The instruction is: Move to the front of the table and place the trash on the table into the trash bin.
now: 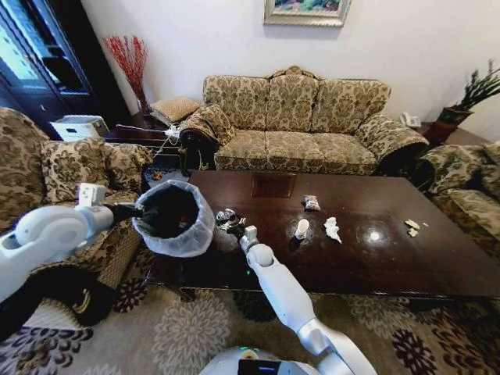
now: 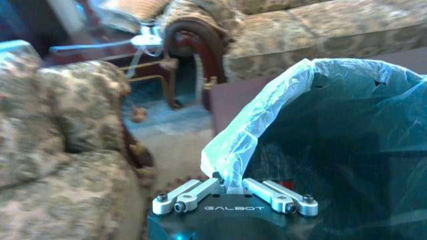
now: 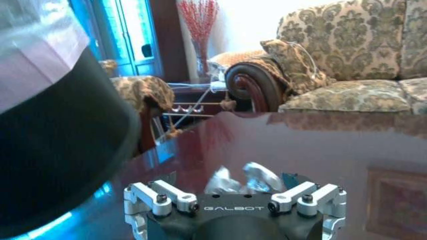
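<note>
Your right end effector (image 1: 228,222), open over a crumpled shiny wrapper (image 3: 243,179) above the dark glossy reddish-brown bench (image 1: 391,258), sits just beside the round dark bag-lined trash bin (image 1: 173,219), whose rim your left end effector (image 2: 230,192) grips.

Left end effector (image 2: 230,192) pinched closed, arm extended sideways, right end effector (image 1: 227,220) open, arm reaching forward

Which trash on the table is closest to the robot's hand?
The crumpled shiny wrapper, right at the right gripper; the small white cup, crumpled tissue, other wrapper and yellowish scraps lie farther off.
</note>
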Controlling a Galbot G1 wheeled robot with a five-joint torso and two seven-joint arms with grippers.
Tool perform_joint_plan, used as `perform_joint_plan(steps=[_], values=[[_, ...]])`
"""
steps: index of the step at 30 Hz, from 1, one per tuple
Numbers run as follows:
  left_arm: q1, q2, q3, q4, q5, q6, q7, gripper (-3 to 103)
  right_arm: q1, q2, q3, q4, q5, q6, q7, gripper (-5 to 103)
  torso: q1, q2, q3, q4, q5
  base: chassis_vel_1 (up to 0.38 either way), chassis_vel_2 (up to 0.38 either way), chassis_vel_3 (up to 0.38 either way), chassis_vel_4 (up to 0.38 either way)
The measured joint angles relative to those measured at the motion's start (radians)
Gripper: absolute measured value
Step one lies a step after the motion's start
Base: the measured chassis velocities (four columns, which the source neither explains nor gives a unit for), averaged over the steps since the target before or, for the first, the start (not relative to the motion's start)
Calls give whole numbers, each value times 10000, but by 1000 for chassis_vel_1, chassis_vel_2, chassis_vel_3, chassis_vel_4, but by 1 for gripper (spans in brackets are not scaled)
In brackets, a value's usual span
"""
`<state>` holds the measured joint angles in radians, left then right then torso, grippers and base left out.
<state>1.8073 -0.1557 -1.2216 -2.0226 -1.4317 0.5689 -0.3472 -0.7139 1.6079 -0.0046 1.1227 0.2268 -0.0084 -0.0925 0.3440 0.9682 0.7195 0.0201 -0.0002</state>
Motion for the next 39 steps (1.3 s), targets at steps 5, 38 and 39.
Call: perform_joint_plan(steps=[5, 38, 39], values=[[55, -7, -11, 265, 319, -201, -112, 0, 58, 0, 17, -205, -74, 65, 24, 100, -5, 0, -2, 0, 1, 0, 0, 0, 0], [189, -180, 21, 10, 246, -507, 168, 0, 746, 14, 271, -1590, -198, 626, 10, 100, -7, 0, -4, 9, -2, 41, 43, -40, -44], [208, -188, 23, -18, 243, -510, 169, 0, 845, 12, 314, -1793, -229, 650, 23, 100, -7, 1, -4, 8, -2, 0, 0, 0, 0]])
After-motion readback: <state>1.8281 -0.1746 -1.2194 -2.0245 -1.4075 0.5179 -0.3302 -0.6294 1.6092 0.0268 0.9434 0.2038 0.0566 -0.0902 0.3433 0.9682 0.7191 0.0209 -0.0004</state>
